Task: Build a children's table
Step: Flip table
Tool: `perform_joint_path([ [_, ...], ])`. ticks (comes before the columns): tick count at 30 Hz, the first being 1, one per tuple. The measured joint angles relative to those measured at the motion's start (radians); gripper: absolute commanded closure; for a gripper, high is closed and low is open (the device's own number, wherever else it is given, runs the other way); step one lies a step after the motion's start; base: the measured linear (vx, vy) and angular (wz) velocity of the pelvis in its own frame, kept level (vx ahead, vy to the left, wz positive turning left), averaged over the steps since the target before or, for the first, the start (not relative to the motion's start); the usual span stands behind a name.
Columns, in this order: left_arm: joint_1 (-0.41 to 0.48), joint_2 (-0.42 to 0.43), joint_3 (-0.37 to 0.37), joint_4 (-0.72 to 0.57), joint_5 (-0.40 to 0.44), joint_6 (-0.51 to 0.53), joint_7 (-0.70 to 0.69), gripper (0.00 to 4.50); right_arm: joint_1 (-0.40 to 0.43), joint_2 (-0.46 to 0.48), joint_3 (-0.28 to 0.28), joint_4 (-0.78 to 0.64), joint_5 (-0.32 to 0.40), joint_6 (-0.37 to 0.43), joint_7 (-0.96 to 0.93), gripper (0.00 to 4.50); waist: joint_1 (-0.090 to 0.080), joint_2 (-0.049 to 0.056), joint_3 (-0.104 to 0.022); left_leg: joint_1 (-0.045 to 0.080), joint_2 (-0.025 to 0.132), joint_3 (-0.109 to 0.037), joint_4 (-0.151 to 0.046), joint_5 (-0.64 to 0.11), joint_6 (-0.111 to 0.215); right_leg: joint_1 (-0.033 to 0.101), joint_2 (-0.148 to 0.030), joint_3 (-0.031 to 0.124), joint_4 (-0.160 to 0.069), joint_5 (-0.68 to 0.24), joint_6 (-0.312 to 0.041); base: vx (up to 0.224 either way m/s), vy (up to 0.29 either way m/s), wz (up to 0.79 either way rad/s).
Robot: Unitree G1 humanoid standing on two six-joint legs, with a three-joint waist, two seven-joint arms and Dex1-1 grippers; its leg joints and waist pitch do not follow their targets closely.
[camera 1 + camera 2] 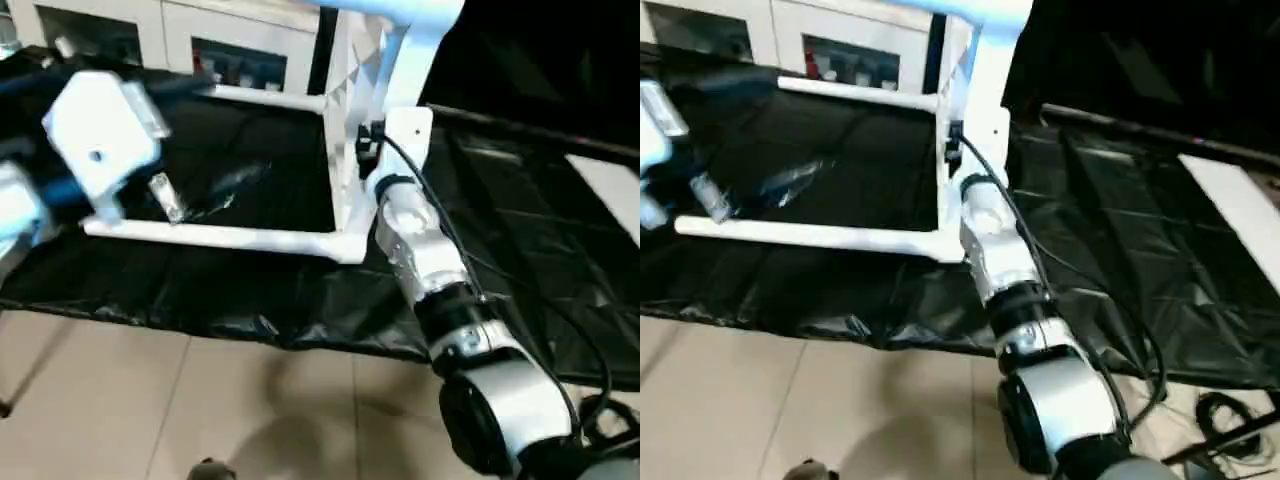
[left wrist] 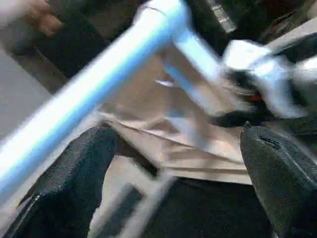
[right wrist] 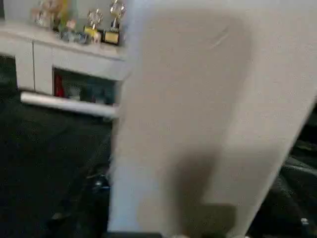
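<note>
Nearest me is bare tiled floor [image 1: 150, 400], then the edge of the black-draped table [image 1: 250, 290]. My right arm [image 1: 440, 290] reaches forward from the lower right to the children's table [image 1: 345, 160], which stands tipped on its side on the black cloth, top upright, two legs [image 1: 220, 236] pointing left. My right jaws are up against the white top [image 3: 198, 99]; I cannot tell how wide they stand or whether they grip it. On the left, my left jaws [image 2: 173, 163] stand wide open, holding nothing, a white leg [image 2: 94, 84] crossing just beyond one finger [image 2: 74, 178]. Farthest back is a white cabinet [image 1: 180, 35].
</note>
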Motion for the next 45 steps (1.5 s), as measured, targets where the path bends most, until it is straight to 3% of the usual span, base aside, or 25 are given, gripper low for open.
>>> perform_joint_path([
  [5, -0.071, 0.016, -0.046, 0.163, 0.248, -0.141, 0.167, 0.0, 0.008, 0.017, -0.006, 0.048, 0.013, -0.024, 0.027, 1.52, -0.005, -0.001, 0.0, -0.001, 0.0, -0.005, 0.0, 0.0, 0.0, -0.003, 0.001, -0.003, 0.0, 0.002, -0.002, 0.0, 0.0, 0.0],
  [10, -0.129, 0.032, -0.086, 0.321, 0.349, -0.209, 0.226, 0.0, 0.019, 0.015, -0.025, 0.053, 0.036, -0.058, 0.059, 1.52, -0.001, -0.001, 0.0, -0.003, 0.0, -0.006, 0.0, 0.0, 0.0, -0.004, 0.001, -0.004, 0.0, 0.005, -0.007, 0.0, 0.0, 0.0],
  [14, -0.23, 0.039, -0.138, 0.473, 0.477, -0.305, 0.318, 0.0, 0.017, 0.0, -0.029, 0.104, 0.037, -0.095, 0.075, 1.52, 0.0, 0.001, 0.002, -0.004, 0.0, -0.007, 0.002, 0.0, 0.0, -0.004, 0.001, -0.004, 0.0, 0.006, -0.009, 0.0, 0.0, 0.0],
  [18, -0.291, 0.028, -0.165, 0.586, 0.553, -0.403, 0.375, 0.0, 0.014, -0.004, -0.043, 0.133, 0.037, -0.111, 0.074, 1.52, 0.004, 0.003, 0.003, -0.004, 0.0, -0.008, 0.002, 0.0, 0.0, -0.004, 0.001, -0.005, 0.0, 0.006, -0.01, 0.0, 0.0, 0.0],
  [28, -0.462, -0.03, -0.228, 0.817, 0.63, -0.502, 0.435, 0.0, 0.004, -0.003, -0.055, 0.175, 0.043, -0.138, 0.098, 1.68, 0.016, 0.008, 0.006, -0.004, 0.0, -0.009, 0.002, 0.0, 0.0, -0.004, 0.001, -0.005, 0.0, 0.008, -0.013, 0.0, 0.0, 0.0],
  [29, -0.474, -0.041, -0.23, 0.833, 0.629, -0.508, 0.435, 0.27, 0.004, -0.002, -0.056, 0.176, 0.048, -0.143, 0.1, 1.86, 0.018, 0.009, 0.007, -0.004, 0.0, -0.009, 0.002, 0.0, 0.0, -0.004, 0.001, -0.005, 0.0, 0.008, -0.013, 0.0, 0.0, 0.0],
  [37, -0.536, -0.127, -0.253, 0.965, 0.634, -0.567, 0.445, 0.75, -0.007, 0.003, -0.071, 0.193, 0.055, -0.167, 0.101, 2.41, 0.019, 0.017, 0.013, -0.003, 0.0, -0.009, 0.002, 0.0, 0.0, -0.005, 0.001, -0.006, 0.0, 0.009, -0.014, 0.0, 0.0, 0.0],
  [45, -0.569, -0.153, -0.254, 0.994, 0.632, -0.582, 0.452, 1.33, -0.023, -0.002, -0.081, 0.21, 0.056, -0.18, 0.101, 2.56, 0.02, 0.024, 0.017, -0.003, 0.0, -0.009, 0.002, 0.0, 0.0, -0.005, 0.001, -0.006, 0.0, 0.009, -0.015, 0.0, 0.0, 0.0],
])
